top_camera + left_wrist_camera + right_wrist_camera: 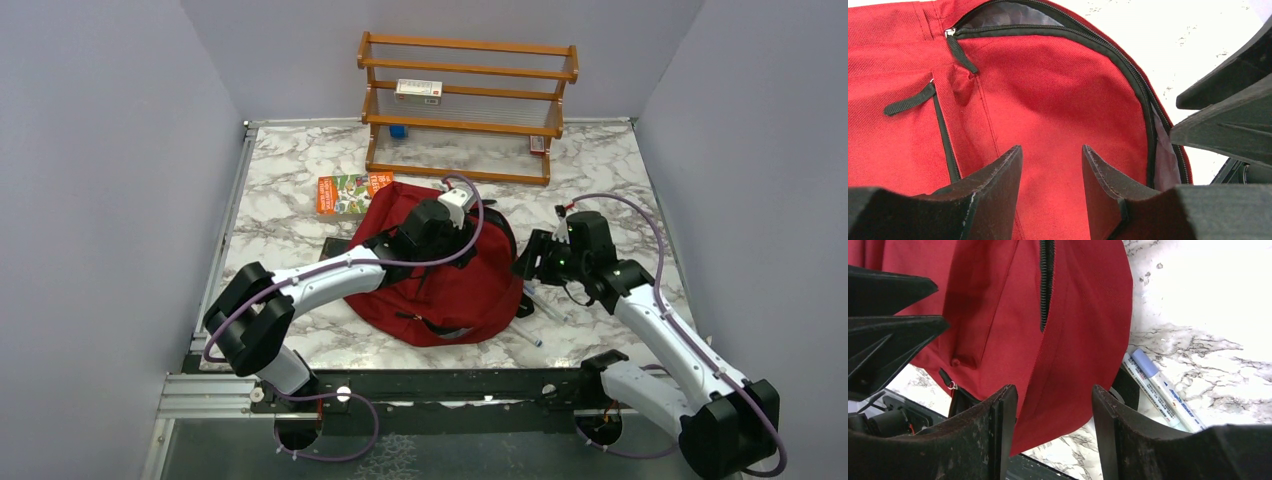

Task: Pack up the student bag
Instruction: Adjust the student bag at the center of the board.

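My left end effector (1050, 150) released over student bag (1048, 90); right end effector (1053, 390) released, straddles its edge. Pinch beside zipper (1046, 280), lift slowly.

left fingers (993, 197) parted, right fingers (990, 437) parted

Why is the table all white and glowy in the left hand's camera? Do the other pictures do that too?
Left wrist view: glare washes the table nearly blank; right wrist view: its top corner bleaches too, but the pens look sharp; top view: even light, marble veins clear.
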You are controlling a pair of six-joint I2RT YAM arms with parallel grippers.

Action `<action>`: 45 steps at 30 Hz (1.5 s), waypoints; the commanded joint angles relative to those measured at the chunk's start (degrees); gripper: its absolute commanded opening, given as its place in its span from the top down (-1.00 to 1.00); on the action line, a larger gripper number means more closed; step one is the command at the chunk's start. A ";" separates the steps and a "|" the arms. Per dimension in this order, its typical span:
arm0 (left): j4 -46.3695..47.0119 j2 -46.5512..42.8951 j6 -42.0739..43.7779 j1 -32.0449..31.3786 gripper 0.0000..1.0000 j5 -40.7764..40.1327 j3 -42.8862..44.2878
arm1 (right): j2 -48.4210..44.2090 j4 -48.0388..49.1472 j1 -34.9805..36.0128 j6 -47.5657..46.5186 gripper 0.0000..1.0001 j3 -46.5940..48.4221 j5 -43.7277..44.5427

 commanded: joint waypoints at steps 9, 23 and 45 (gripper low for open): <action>0.93 0.20 0.09 -2.12 0.03 -1.24 0.96 | 0.97 -2.27 -0.09 -0.65 0.76 -0.13 6.08; 6.86 5.78 -10.35 -6.60 -0.10 -2.62 3.82 | 2.06 4.95 -0.08 1.81 0.99 -5.96 0.93; 5.03 18.26 -14.06 -8.54 -0.73 -7.84 12.58 | -0.12 12.52 -0.09 6.76 0.99 -13.15 -1.60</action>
